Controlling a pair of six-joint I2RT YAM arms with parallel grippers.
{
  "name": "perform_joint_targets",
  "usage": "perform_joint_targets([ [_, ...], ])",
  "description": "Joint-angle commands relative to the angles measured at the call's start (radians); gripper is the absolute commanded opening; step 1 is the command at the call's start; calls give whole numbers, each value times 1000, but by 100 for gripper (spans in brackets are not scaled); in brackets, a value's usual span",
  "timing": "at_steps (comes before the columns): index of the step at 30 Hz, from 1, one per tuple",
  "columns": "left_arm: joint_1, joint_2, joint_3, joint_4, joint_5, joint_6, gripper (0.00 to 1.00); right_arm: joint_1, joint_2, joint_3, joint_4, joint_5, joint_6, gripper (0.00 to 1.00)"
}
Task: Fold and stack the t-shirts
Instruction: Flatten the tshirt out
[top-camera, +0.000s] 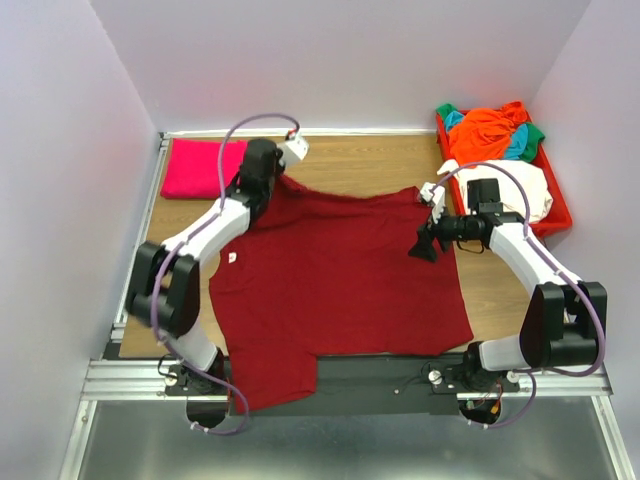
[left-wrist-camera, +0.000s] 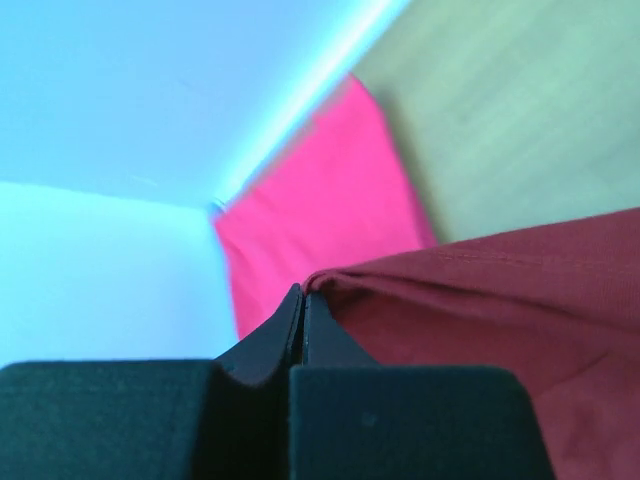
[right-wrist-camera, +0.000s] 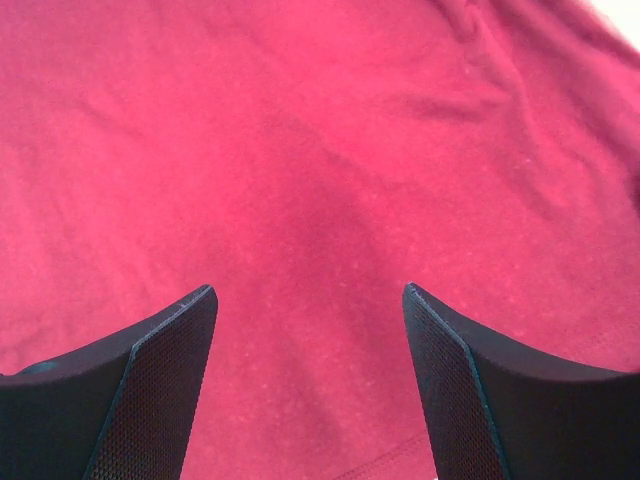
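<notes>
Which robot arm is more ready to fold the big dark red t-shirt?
Left, probably. The left fingers are shut on a far corner of the big dark red cloth t-shirt. The right fingers hang open above the cloth, holding nothing.

On my feed I see the spread-out t-shirt (top-camera: 340, 280) lying across the middle of the table (top-camera: 380, 165), its near edge hanging over the front. The folded t-shirt (top-camera: 195, 168) sits far-left, and the tray (top-camera: 560, 215) far-right with a heap of t-shirts (top-camera: 495, 130) in it.
</notes>
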Motion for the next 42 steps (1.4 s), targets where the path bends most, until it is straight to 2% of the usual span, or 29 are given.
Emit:
perform_joint_targets([
  [1,23,157,178,228,-32,43,0,1,-7,40,-20,44,12,82],
  [2,22,185,218,205,-29,32,7,1,2,48,-20,59,14,82],
  [4,20,241,320,176,-38,-6,43,1,14,68,-18,91,25,81],
  [6,22,254,356,176,-71,-43,45,1,31,88,-17,149,34,81],
  [8,22,239,388,177,-130,-90,51,1,63,111,-14,191,49,81],
  [13,22,86,373,32,-103,-262,55,1,180,278,-6,332,126,81],
  [15,20,-9,317,-117,-11,-355,55,1,293,365,-5,378,155,76],
  [16,20,-46,284,-117,-11,-356,55,1,293,393,-6,389,167,76],
  [17,20,-86,244,-155,48,-406,58,1,356,417,-8,407,176,72],
  [19,22,-218,91,-159,137,-446,64,12,435,482,-11,443,196,67],
  [22,22,-382,-113,-134,196,-463,72,20,500,548,-15,510,206,64],
  [27,19,-537,-358,-73,172,-463,72,20,589,611,-31,585,229,55],
  [29,19,-592,-411,-9,185,-486,72,29,605,619,-35,599,235,54],
  [32,17,-614,-475,27,188,-493,72,56,629,626,-43,634,247,53],
  [42,19,-554,-428,7,227,-496,72,112,694,677,-43,693,282,55],
])
